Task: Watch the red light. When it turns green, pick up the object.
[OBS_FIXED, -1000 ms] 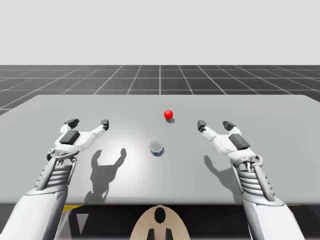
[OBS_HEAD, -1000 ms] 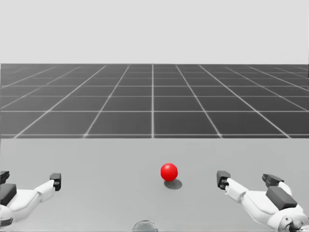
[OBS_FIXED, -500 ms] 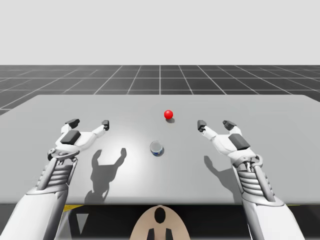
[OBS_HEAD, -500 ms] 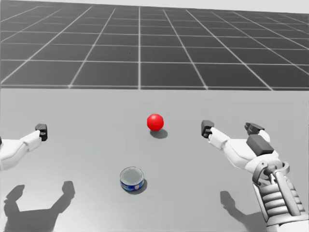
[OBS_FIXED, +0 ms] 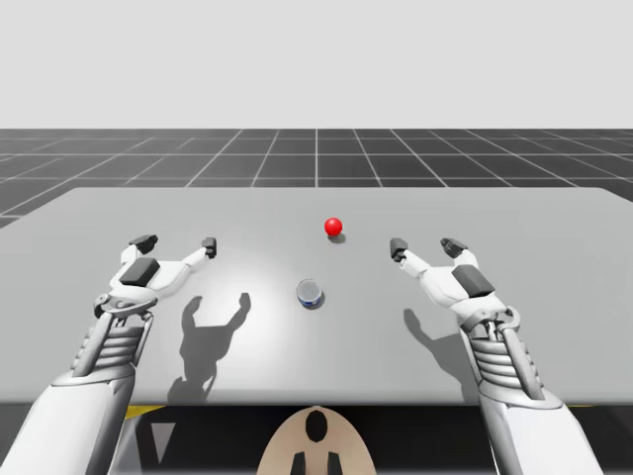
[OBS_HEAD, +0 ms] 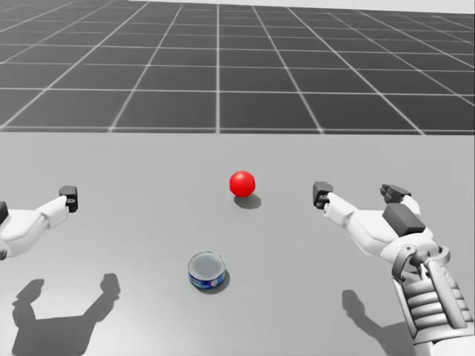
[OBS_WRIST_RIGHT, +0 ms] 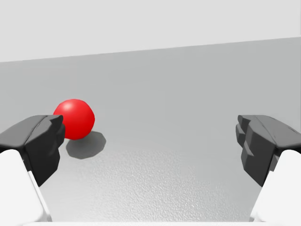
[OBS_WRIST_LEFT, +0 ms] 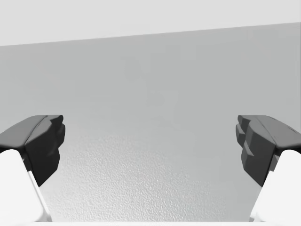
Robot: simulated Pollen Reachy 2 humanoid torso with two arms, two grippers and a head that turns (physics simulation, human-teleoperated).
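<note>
The light, a red ball [OBS_FIXED: 333, 227] [OBS_HEAD: 242, 183] [OBS_WRIST_RIGHT: 74, 118], sits on the grey table [OBS_FIXED: 554, 237] toward the far middle. A short blue can with a silver lid [OBS_FIXED: 311, 293] [OBS_HEAD: 206, 269] stands upright nearer to me, at the table's middle. My left gripper [OBS_FIXED: 176, 242] [OBS_WRIST_LEFT: 150, 146] hovers open to the left of the can, nothing between its fingers. On the right, my right gripper [OBS_FIXED: 423, 244] [OBS_HEAD: 355, 193] [OBS_WRIST_RIGHT: 150, 146] is open too, the red ball ahead of its left finger.
Both arms' shadows [OBS_FIXED: 210, 336] fall on the table nearer to me than the grippers. The table's far edge [OBS_FIXED: 316, 189] meets a dark gridded floor [OBS_FIXED: 316, 158]. Bare table lies between the can and each gripper.
My head has turned downward, bringing the can into full view. Arms, can and red ball have not moved.
</note>
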